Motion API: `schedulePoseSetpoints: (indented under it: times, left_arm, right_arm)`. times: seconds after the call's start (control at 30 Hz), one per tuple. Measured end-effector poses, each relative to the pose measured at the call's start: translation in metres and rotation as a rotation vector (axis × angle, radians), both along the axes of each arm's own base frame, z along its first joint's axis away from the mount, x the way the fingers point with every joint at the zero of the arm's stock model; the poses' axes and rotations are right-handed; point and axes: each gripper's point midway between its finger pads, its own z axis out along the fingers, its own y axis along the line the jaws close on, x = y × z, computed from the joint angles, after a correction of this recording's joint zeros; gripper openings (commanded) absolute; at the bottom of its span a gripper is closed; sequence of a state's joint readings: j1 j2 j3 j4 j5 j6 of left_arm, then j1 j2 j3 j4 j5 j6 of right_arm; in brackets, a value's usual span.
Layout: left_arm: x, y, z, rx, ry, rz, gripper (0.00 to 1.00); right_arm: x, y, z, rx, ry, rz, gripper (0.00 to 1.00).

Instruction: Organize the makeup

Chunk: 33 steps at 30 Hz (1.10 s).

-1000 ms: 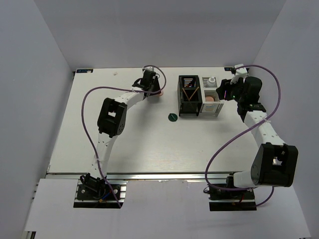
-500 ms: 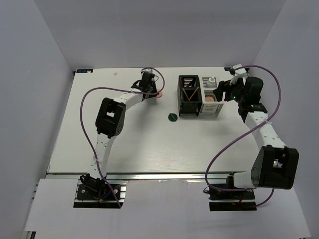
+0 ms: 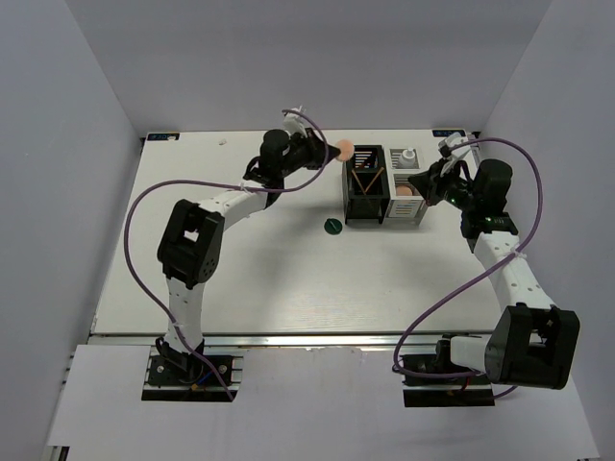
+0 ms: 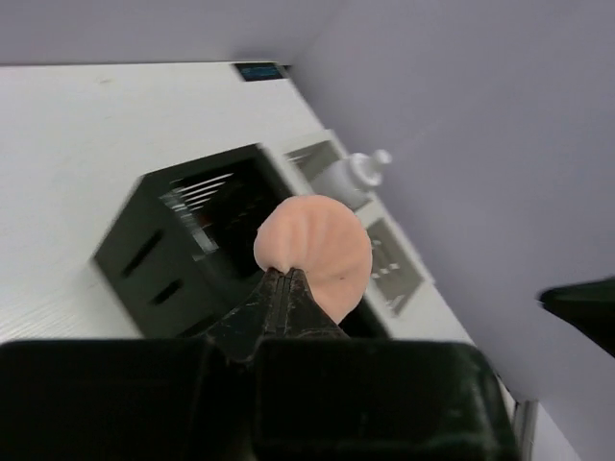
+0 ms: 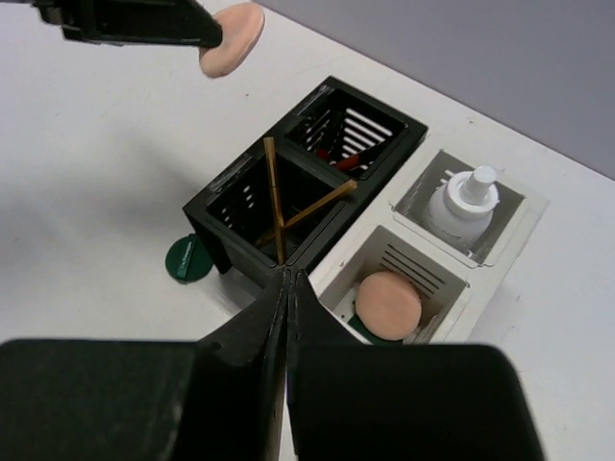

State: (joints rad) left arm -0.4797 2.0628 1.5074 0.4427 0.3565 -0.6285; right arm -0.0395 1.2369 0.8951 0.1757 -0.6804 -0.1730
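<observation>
Since the earlier frame the left hand (image 3: 327,152) has lifted the puff (image 3: 343,151) and carried it toward 3 o'clock, to the 10 o'clock corner of the black organizer (image 3: 365,215). The puff is judged light and soft, so the left hand's pinch on its edge suffices. The right hand (image 5: 286,277) is pressed together, empty.

We count two peach-pink round foam puffs (image 5: 232,36) (image 5: 388,301), two thin tan sticks (image 5: 274,197) (image 5: 319,203), one dark-red pencil (image 5: 348,161), one white plastic bottle (image 5: 462,206), one dark-green flat disc (image 5: 188,259) in clear view, one black slotted plastic box (image 5: 219,219) and one white slotted plastic box (image 5: 527,206).
</observation>
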Motion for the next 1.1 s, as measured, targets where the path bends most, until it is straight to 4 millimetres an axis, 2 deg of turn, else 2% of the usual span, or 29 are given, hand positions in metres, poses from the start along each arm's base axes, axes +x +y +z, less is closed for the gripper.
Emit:
schedulePoseSetpoints:
  times: [0.03, 0.07, 0.13, 0.17, 0.27, 0.37, 0.5, 0.67, 0.7, 0.8, 0.83, 0.87, 1.03, 1.1]
  left_arm:
    - [-0.005, -0.010, 0.009, -0.008, -0.025, -0.029, 0.00]
    - [-0.009, -0.020, 0.015, -0.010, -0.042, -0.056, 0.00]
    - [-0.017, -0.045, 0.027, -0.012, -0.080, -0.115, 0.00]
    - [-0.021, -0.058, 0.032, -0.013, -0.100, -0.144, 0.00]
    - [-0.028, -0.093, 0.040, -0.006, -0.142, -0.209, 0.00]
    - [-0.036, -0.122, 0.034, 0.015, -0.153, -0.253, 0.03]
    - [-0.043, -0.149, 0.008, 0.063, -0.131, -0.276, 0.08]
    - [-0.034, -0.167, -0.020, 0.117, -0.104, -0.258, 0.14]
    - [-0.031, -0.170, -0.026, 0.125, -0.103, -0.252, 0.20]
    - [-0.025, -0.176, -0.036, 0.144, -0.099, -0.237, 0.26]
    - [-0.024, -0.176, -0.038, 0.151, -0.095, -0.231, 0.34]
    - [-0.024, -0.176, -0.042, 0.160, -0.089, -0.227, 0.38]
    - [-0.027, -0.179, -0.048, 0.180, -0.083, -0.225, 0.58]
    - [-0.029, -0.181, -0.047, 0.178, -0.084, -0.227, 0.58]
  right_arm:
    - [0.002, -0.001, 0.001, 0.004, -0.003, -0.011, 0.00]
    - [0.003, -0.003, 0.002, 0.008, -0.005, -0.023, 0.11]
    - [0.005, -0.006, 0.004, 0.018, -0.003, -0.046, 0.19]
    - [0.007, -0.008, 0.004, 0.020, -0.005, -0.059, 0.27]
    - [0.009, -0.013, 0.005, 0.030, 0.000, -0.084, 0.30]
    - [0.010, -0.017, 0.005, 0.038, 0.002, -0.105, 0.31]
    - [0.010, -0.023, 0.006, 0.055, 0.008, -0.130, 0.31]
    - [0.009, -0.027, 0.009, 0.074, 0.010, -0.149, 0.32]
    - [0.009, -0.028, 0.009, 0.075, 0.011, -0.151, 0.32]
    - [0.010, -0.029, 0.009, 0.081, 0.013, -0.155, 0.33]
    - [0.010, -0.030, 0.008, 0.082, 0.014, -0.157, 0.33]
    - [0.010, -0.030, 0.008, 0.085, 0.016, -0.160, 0.33]
    - [0.010, -0.034, 0.007, 0.091, 0.022, -0.170, 0.34]
    - [0.010, -0.035, 0.007, 0.091, 0.022, -0.173, 0.34]
